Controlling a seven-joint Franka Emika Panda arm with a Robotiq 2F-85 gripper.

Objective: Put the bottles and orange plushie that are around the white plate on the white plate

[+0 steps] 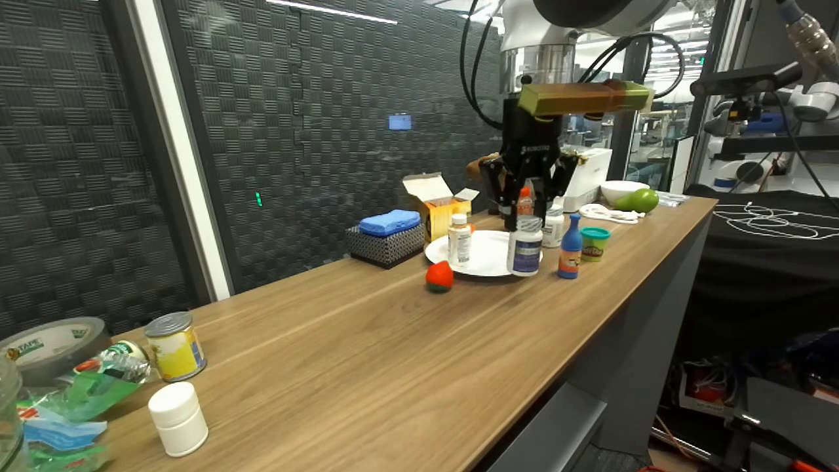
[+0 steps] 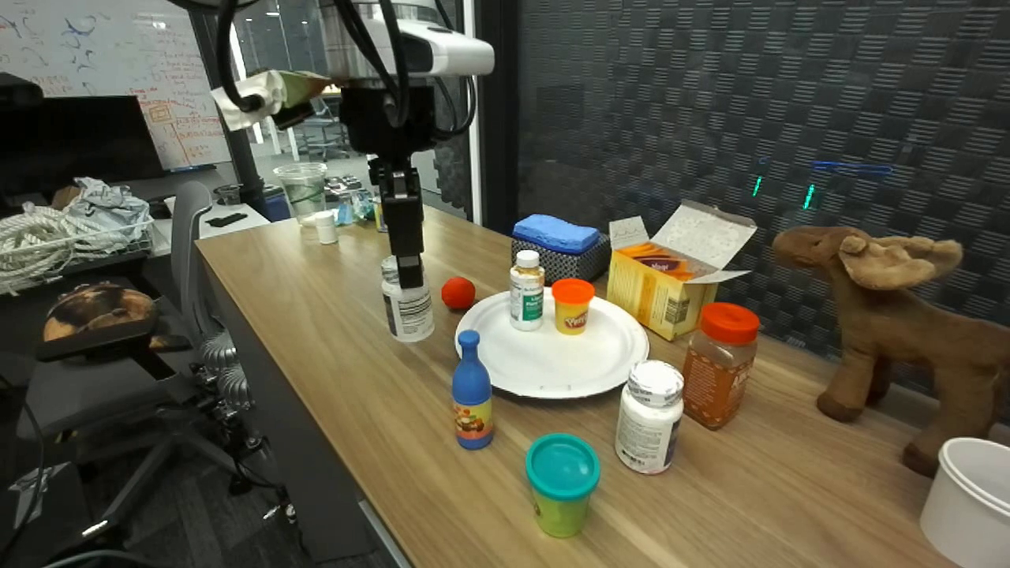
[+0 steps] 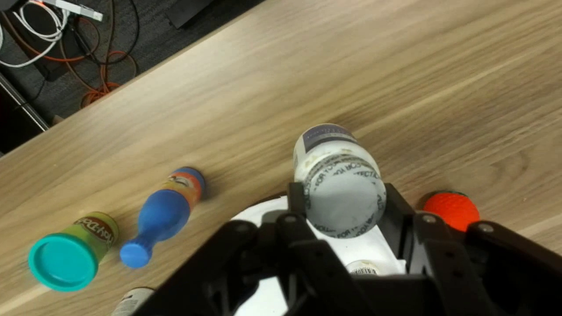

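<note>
Probably at transfer step: gripping white bottle (image 3: 340, 182) near centre of wrist view, with fingers (image 3: 397, 215) part-closed against cap (image 3: 344, 202); next, to carry above white plate (image 2: 552, 363), right of centre in exterior view, and lower upright

White arm (image 1: 529, 27), silver collar (image 1: 537, 69) at its six o'clock. Black cables (image 2: 224, 51) looping at collar's nine o'clock in both exterior views. Black gripper (image 3: 345, 202): pale ROBOTIQ lettering (image 1: 536, 149), round grey screw heads (image 3: 486, 227).
</note>
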